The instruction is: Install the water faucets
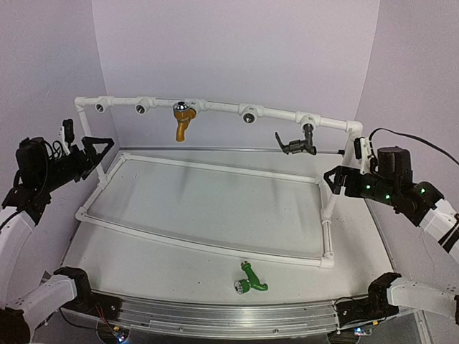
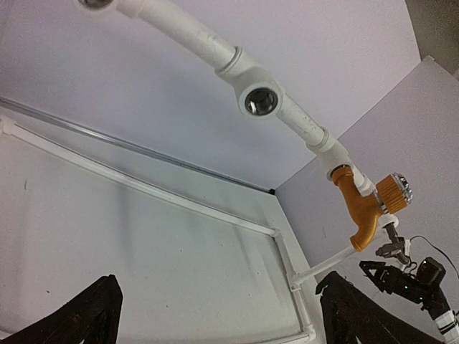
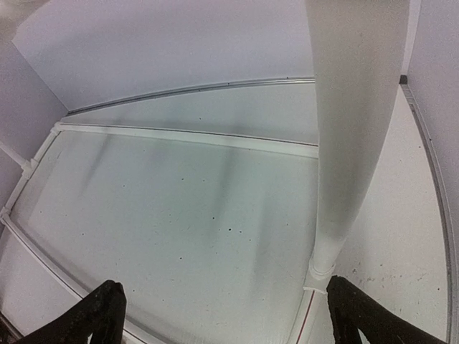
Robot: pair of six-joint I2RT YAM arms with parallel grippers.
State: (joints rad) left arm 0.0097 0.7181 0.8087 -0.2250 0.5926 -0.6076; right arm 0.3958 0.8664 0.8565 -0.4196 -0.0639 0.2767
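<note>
Both your tools stand wide open and hold nothing, the left tool beside the white pipe frame's left post and the right tool beside its right post. The yellow faucet and dark faucet hang from the top pipe. The green faucet lies loose on the table, outside the near rail, its silver cap towards you. It lies nearer the right tool, so that arm looks best placed to reach down for it.

white pipe frame standing on pale table
</note>
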